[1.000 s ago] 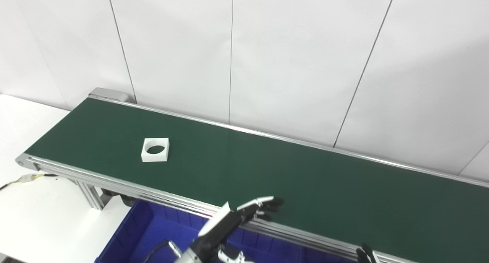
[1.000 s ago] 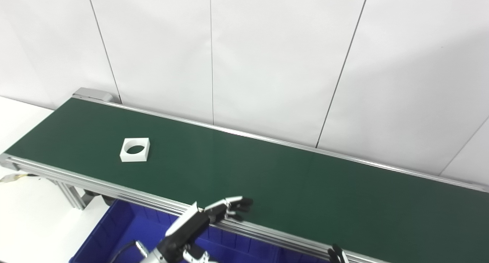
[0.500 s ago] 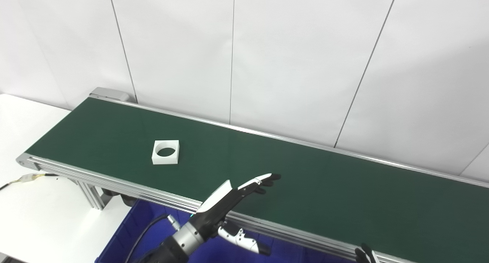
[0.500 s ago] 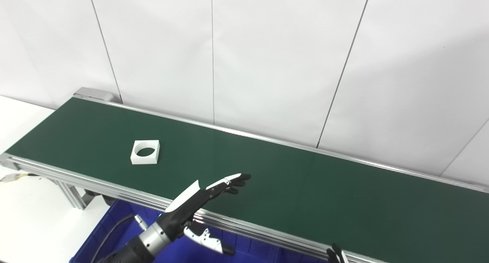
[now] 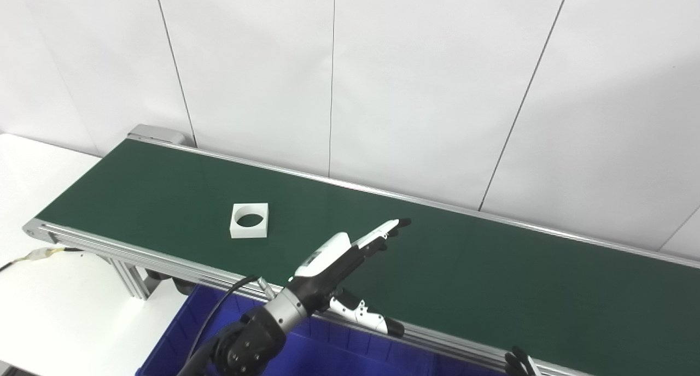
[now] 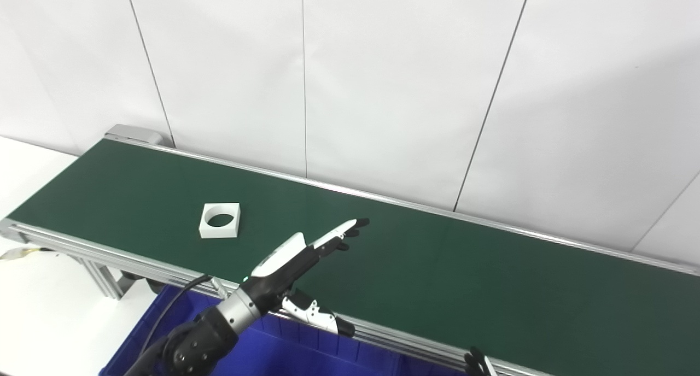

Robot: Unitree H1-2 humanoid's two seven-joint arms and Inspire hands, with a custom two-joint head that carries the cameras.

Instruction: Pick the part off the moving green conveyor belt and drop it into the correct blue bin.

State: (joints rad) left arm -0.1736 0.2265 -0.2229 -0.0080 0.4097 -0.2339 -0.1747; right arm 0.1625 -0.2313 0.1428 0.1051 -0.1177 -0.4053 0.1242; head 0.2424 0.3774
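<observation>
A white square part [image 5: 249,228] with a round hole lies flat on the green conveyor belt [image 5: 492,266], left of centre. My left hand [image 5: 350,253] is open above the belt's near half, to the right of the part and apart from it, fingers stretched out, thumb hanging over the near rail. It holds nothing. Only the dark fingertips of my right hand [image 5: 519,362] show at the bottom edge, below the near rail. A blue bin [image 5: 180,343] sits under the belt's near side.
The belt's aluminium near rail [image 5: 164,264] runs between the bin and the belt. A white table [image 5: 49,310] with a cable [image 5: 33,256] lies at the left. White wall panels stand behind the belt.
The part has travelled right along the belt. My left hand has risen from the near rail and reached forward over the belt, its fingers straightening. The right fingertips stay put.
</observation>
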